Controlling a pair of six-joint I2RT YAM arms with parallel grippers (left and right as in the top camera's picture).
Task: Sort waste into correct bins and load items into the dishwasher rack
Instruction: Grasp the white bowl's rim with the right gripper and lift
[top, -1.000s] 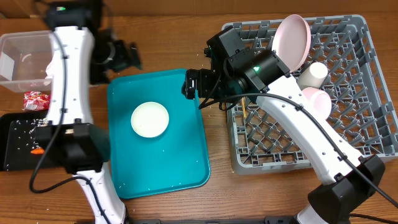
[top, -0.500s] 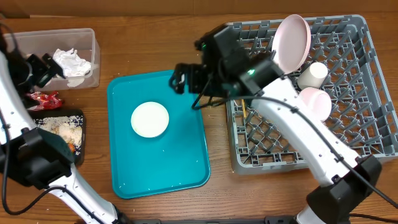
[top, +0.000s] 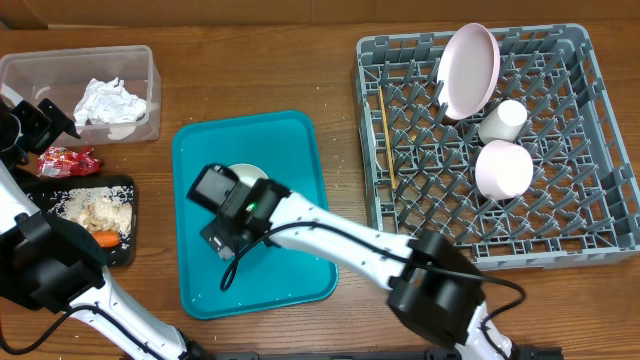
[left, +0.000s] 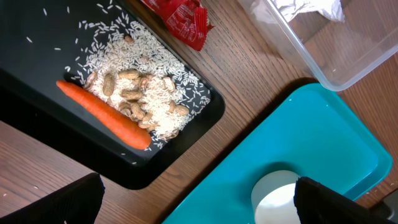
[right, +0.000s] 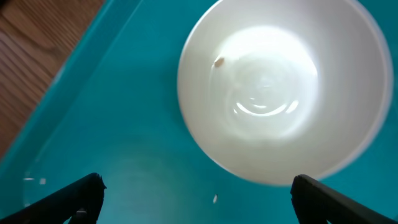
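A white bowl sits on the teal tray, half hidden under my right wrist in the overhead view. My right gripper is open and empty just above it. My left gripper is open and empty, high over the table's left side. The black tray holds the carrot and beige scraps. The red wrapper lies on the table beside it. The clear tub holds the tissue. The rack holds the pink plate, white cup, a pink bowl and the chopstick. No fork shows.
My right arm stretches across the teal tray from the front right. My left arm's base stands at the front left next to the black tray. Bare wood lies between the teal tray and the rack.
My right arm swung from the rack's left edge down over the white bowl on the teal tray. My left arm drew back from above the tub to the table's far left.
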